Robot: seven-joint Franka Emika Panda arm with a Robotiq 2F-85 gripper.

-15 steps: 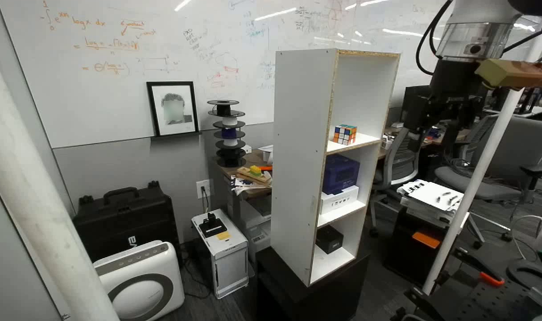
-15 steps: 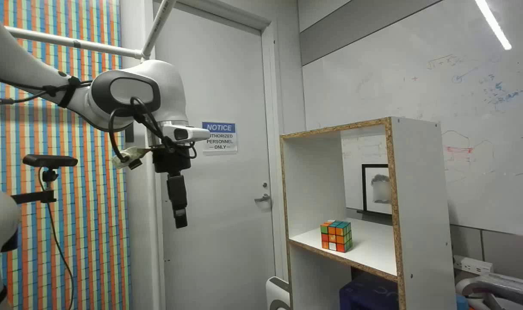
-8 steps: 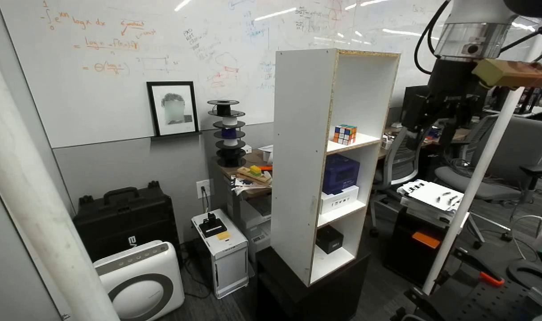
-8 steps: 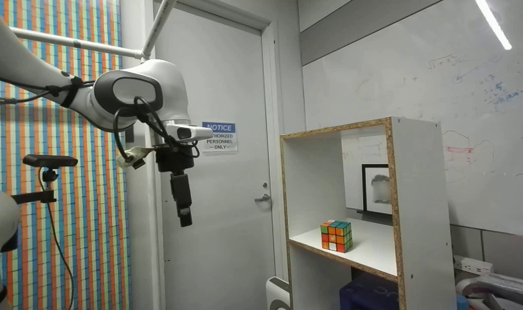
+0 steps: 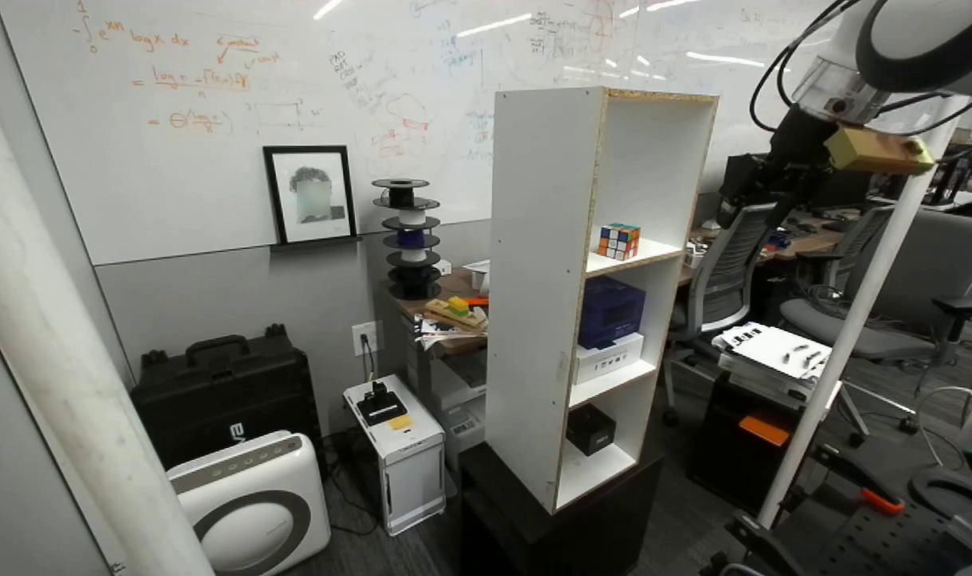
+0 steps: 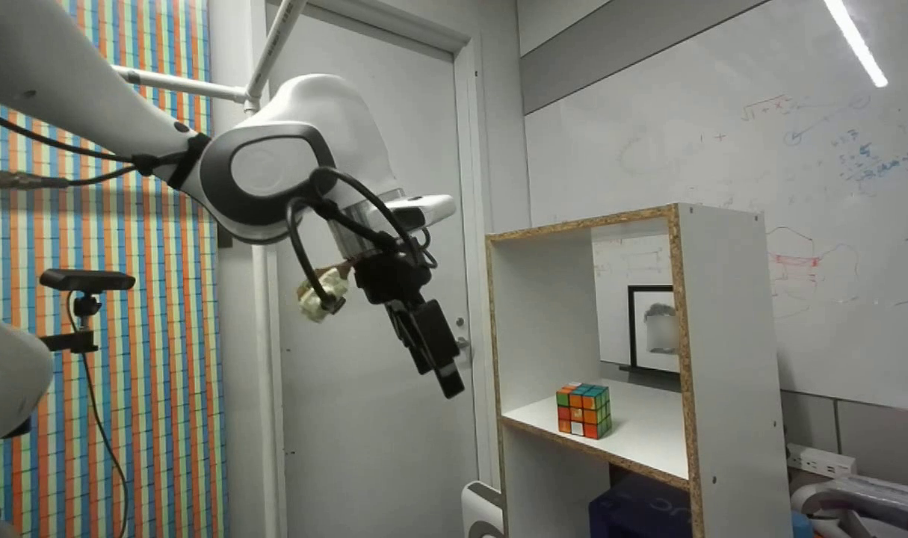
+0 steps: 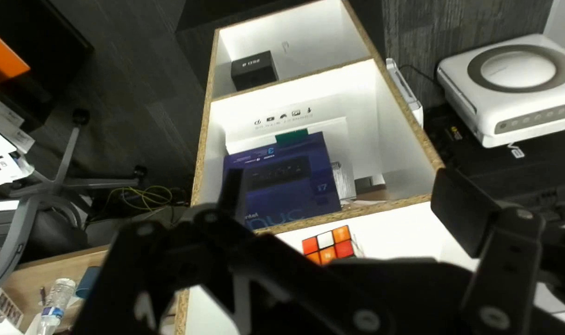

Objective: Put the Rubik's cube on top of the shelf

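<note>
The Rubik's cube point(image 5: 618, 242) point(image 6: 584, 410) sits on the floor of the top compartment of the tall white shelf point(image 5: 543, 280) point(image 6: 734, 336) in both exterior views. In the wrist view the cube point(image 7: 328, 245) shows orange, red and white squares, its lower part hidden behind the gripper linkage. The shelf's chipboard edge point(image 7: 356, 213) also shows there. My gripper point(image 5: 751, 216) point(image 6: 449, 381) is in front of the shelf's open side, apart from it, tilted with fingertips toward it. In the wrist view the gripper's fingers point(image 7: 342, 191) are wide apart with nothing held between them.
A dark blue box point(image 5: 611, 314) point(image 7: 287, 190) stands on a white box point(image 5: 610, 360) in the middle compartment. A small black box point(image 5: 590, 429) is in the bottom compartment. A white pole point(image 5: 838, 336) and an office chair point(image 5: 722, 276) are near the arm. A door point(image 6: 379, 426) stands behind it.
The arm has moved toward the shelf, and the gripper has gone from hanging nearly straight down to tilted with its tips toward the shelf. The cube and shelf have not moved.
</note>
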